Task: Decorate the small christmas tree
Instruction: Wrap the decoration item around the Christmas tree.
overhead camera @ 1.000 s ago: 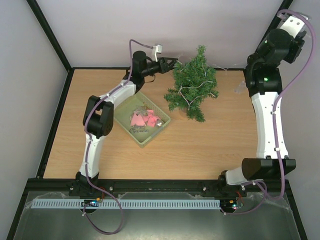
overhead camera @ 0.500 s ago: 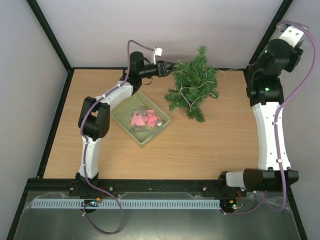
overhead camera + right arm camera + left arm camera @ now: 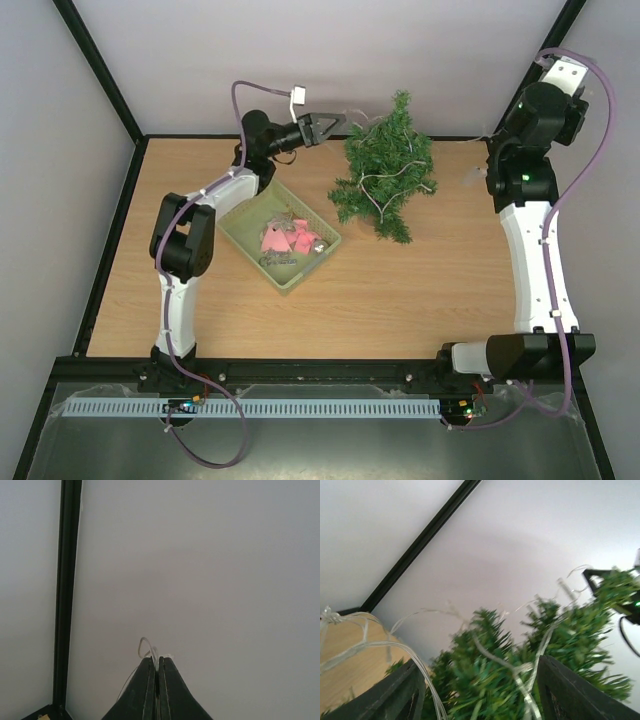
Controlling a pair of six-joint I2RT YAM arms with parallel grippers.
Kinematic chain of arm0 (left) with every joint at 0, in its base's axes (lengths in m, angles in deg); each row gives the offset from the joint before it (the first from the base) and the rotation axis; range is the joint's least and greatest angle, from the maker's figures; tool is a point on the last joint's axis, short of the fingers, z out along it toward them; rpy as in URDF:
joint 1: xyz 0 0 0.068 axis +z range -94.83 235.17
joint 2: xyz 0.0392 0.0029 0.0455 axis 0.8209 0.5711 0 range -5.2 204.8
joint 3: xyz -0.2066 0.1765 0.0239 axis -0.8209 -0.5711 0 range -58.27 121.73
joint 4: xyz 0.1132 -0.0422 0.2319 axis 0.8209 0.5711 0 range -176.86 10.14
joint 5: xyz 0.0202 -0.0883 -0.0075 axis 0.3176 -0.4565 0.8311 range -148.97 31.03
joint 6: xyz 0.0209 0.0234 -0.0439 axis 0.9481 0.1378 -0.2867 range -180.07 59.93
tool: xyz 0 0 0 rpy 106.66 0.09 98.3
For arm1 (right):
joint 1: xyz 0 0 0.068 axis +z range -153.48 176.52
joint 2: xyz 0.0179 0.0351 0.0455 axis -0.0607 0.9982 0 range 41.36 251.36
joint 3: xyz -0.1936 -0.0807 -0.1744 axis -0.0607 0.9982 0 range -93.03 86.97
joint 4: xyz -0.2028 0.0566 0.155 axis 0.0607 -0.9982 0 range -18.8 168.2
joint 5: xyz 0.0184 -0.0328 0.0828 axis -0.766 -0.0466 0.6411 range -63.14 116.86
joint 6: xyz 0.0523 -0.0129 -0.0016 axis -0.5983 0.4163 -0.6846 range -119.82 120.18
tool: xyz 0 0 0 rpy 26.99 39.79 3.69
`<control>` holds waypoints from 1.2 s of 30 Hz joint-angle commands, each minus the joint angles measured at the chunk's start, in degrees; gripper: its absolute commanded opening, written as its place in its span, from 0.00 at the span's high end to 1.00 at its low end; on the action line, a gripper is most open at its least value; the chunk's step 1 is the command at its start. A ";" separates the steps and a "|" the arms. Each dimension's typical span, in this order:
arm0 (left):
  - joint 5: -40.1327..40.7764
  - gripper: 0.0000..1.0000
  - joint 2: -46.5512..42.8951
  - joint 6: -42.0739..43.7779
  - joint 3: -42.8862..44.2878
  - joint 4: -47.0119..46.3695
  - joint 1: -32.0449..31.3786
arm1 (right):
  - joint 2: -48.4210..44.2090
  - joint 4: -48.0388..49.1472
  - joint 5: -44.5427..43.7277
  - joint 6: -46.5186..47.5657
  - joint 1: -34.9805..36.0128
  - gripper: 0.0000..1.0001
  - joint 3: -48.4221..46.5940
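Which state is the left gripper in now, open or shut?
The left gripper is open: in its wrist view the two fingers stand wide apart, the small christmas tree showing between them.

Counter tally
One small christmas tree, one pale green basket, one light string; pink ornaments too bunched to count.
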 commanded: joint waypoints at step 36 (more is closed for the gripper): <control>9.66 0.32 -11.55 30.05 -0.82 37.10 0.77 | -5.92 1.85 -7.77 2.95 -0.62 0.98 0.98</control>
